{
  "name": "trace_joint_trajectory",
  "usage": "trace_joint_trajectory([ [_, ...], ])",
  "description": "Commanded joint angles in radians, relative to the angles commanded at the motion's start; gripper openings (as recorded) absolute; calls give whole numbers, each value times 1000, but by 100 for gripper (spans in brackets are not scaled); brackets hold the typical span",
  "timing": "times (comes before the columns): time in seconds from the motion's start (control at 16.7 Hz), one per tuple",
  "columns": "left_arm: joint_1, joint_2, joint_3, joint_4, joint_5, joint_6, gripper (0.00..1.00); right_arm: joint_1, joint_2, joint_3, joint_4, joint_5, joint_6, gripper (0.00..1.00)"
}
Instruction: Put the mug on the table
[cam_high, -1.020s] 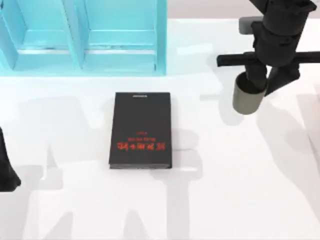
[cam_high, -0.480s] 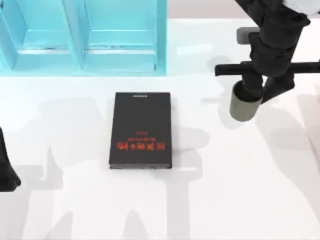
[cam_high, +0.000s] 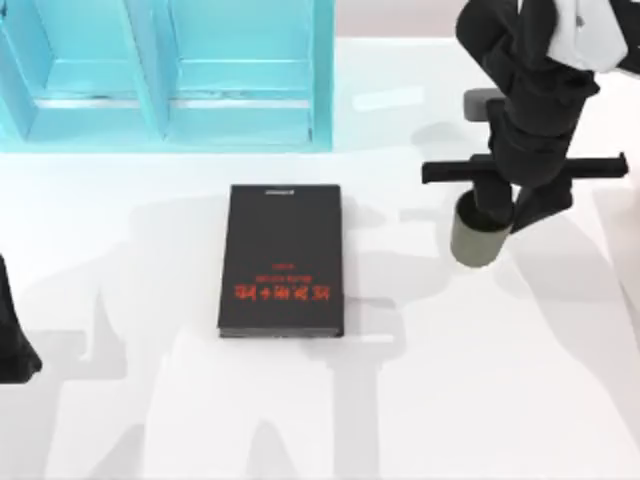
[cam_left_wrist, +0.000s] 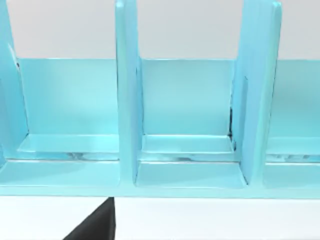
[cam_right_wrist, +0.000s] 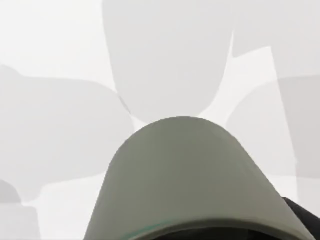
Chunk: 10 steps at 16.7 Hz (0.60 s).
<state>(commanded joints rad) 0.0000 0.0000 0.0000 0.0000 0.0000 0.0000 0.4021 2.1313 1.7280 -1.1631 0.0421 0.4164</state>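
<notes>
Mug (cam_high: 474, 238) hangs gripped in right end effector (cam_high: 497, 205) above table (cam_high: 480, 380).

Table (cam_high: 480, 400): bare white across the near side and the right half, wide room to pass.
Book (cam_high: 282, 260): lies flat at the middle, low, apart from everything else.
Shelf (cam_high: 165, 75): stands along the far left and blocks that edge.
Right gripper (cam_high: 505, 205): hangs right of the book, clamped on the mug (cam_high: 474, 238); bare table beneath.
Left arm (cam_high: 12, 335): at the left edge.
</notes>
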Motion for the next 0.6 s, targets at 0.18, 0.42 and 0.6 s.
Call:
trace_joint_trajectory([
  [0.18,0,0,0,0,0,0,100,0,0,0,0,0,0,15],
  [0.42,0,0,0,0,0,0,100,0,0,0,0,0,0,45],
  [0.6,0,0,0,0,0,0,100,0,0,0,0,0,0,68],
])
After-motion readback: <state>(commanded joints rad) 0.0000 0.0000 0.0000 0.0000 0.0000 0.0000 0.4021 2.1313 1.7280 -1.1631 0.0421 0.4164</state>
